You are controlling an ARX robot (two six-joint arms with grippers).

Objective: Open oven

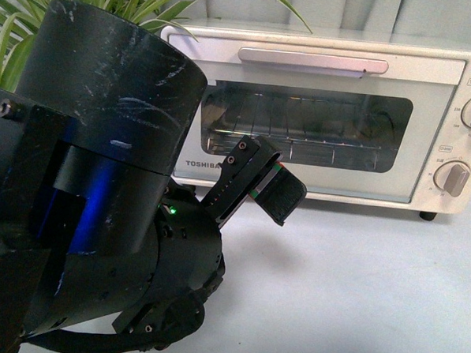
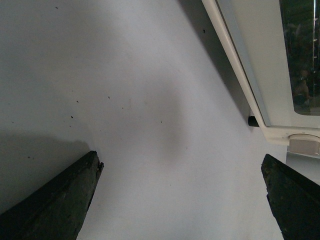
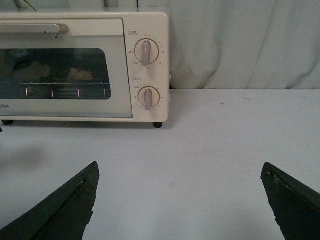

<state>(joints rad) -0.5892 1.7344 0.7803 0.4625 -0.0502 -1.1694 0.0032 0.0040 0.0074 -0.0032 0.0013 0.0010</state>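
Observation:
The cream-white TOSHIBA oven stands at the back of the white table, its glass door shut. The bar handle runs along the door's top, the wire rack shows behind the glass, and two beige knobs sit on the right. My left gripper is open and empty, low in front of the door's lower left corner. In the left wrist view its gripper is over bare table beside the oven's bottom edge. My right gripper is open and empty, back from the oven, and is out of the front view.
My left arm's big black body fills the left half of the front view. A green plant stands behind it at the back left. A pale curtain hangs behind the table. The white tabletop stretches right of the oven.

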